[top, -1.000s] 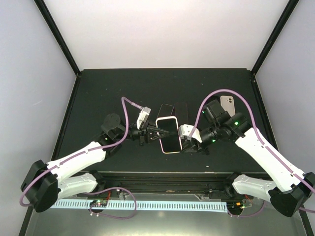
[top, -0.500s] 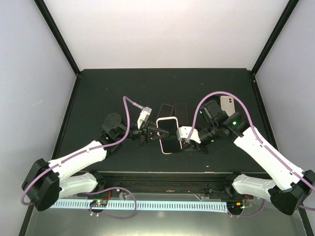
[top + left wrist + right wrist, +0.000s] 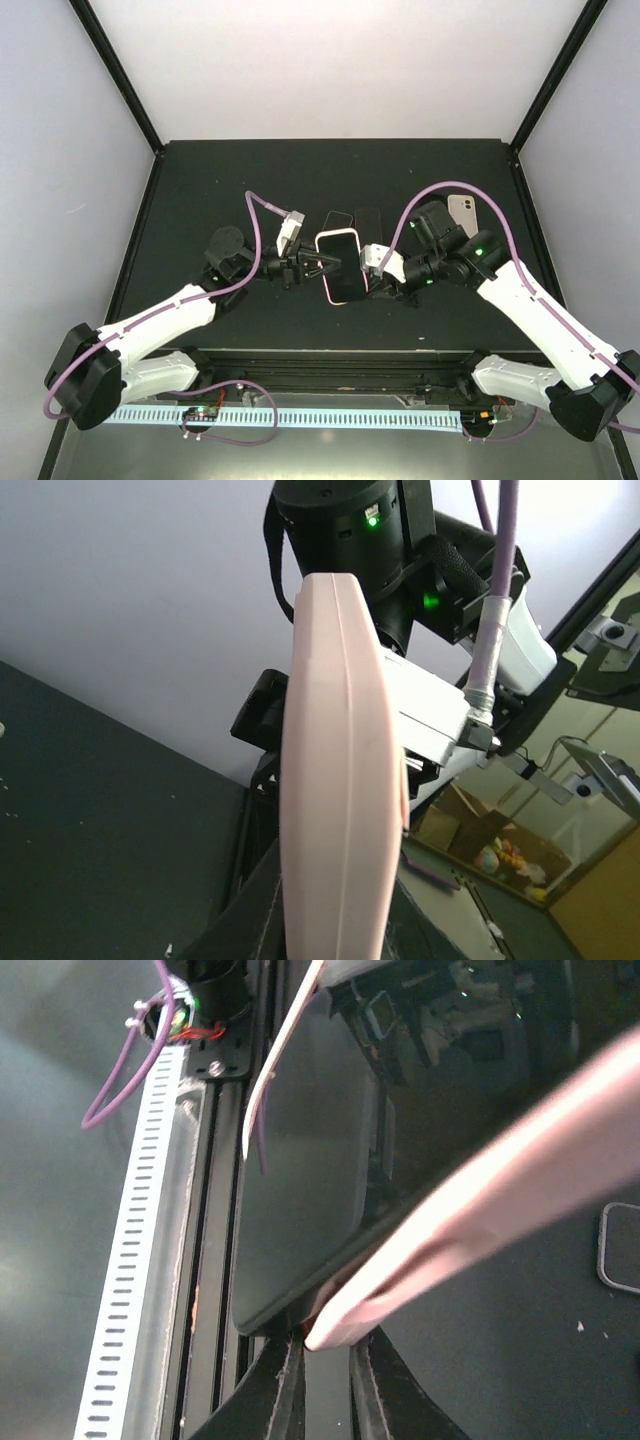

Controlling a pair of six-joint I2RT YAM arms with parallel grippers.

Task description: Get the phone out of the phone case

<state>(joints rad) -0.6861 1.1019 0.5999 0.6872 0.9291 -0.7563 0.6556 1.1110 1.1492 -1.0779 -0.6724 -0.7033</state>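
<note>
Top view: the phone [image 3: 343,270], dark screen upward, sits in its pink phone case [image 3: 335,780] and is held clear of the black table [image 3: 200,190] near its middle, between the two arms. The left gripper [image 3: 312,266] is closed on the case's left long edge, and the left wrist view shows that edge on end. The right gripper [image 3: 368,275] is clamped on the opposite side; in the right wrist view its fingers [image 3: 275,1390] pinch a corner of the case's rim beside the glass. A beige phone [image 3: 462,212] lies near the right edge.
</note>
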